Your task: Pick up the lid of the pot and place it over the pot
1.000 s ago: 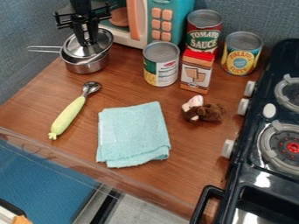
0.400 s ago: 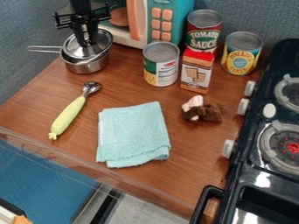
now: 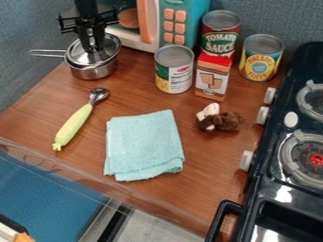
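At the upper left of the counter stands the small metal pot (image 3: 96, 72), its long handle pointing left. The silvery lid (image 3: 79, 56) lies over the pot's mouth, a little tilted, hiding most of the opening. From above, my black gripper (image 3: 95, 48) hangs over the lid's middle, its fingers shut on the lid's knob, which is mostly hidden between them. I cannot tell whether the lid's edge sits evenly on the pot's rim.
A toy microwave (image 3: 176, 23) stands right behind the pot. Several cans and a small carton (image 3: 212, 78) are farther right. A green-handled scoop (image 3: 74, 124), a blue cloth (image 3: 144, 145) and a brown plush toy (image 3: 221, 119) lie in front. The stove (image 3: 284, 189) borders the right side.
Since the earlier frames, my gripper and the lid have not visibly moved. The pot has stayed in place.
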You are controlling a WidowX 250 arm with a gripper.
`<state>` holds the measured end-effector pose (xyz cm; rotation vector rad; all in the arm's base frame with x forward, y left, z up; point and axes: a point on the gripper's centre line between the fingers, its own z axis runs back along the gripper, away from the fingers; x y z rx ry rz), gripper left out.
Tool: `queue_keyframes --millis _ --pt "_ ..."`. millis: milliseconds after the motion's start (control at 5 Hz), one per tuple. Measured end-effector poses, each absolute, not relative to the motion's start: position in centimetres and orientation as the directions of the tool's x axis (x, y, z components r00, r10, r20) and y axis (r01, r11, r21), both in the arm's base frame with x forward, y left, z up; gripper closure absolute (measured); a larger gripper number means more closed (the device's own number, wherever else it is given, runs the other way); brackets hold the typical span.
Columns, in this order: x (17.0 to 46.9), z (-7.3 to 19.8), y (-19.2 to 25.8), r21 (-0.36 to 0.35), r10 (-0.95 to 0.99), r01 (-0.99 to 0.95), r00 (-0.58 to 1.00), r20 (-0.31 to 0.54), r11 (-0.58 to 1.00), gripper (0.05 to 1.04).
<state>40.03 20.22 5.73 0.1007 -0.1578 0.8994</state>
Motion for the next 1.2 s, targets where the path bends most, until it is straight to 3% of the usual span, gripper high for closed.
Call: queue_keyframes --millis 400,600,1000,1200 --pt "39.7 5.1 20.6 0.039 0.767 -0.783 0.617 0.173 0.621 0.807" --pt "39.6 4.8 20.9 0.045 0.773 -0.788 0.613 0.165 0.614 0.741" --pt "39.7 4.7 21.3 0.042 0.781 -0.793 0.606 0.152 0.608 0.166" --pt "39.1 5.6 20.1 0.012 0.776 -0.785 0.615 0.138 0.620 0.076"
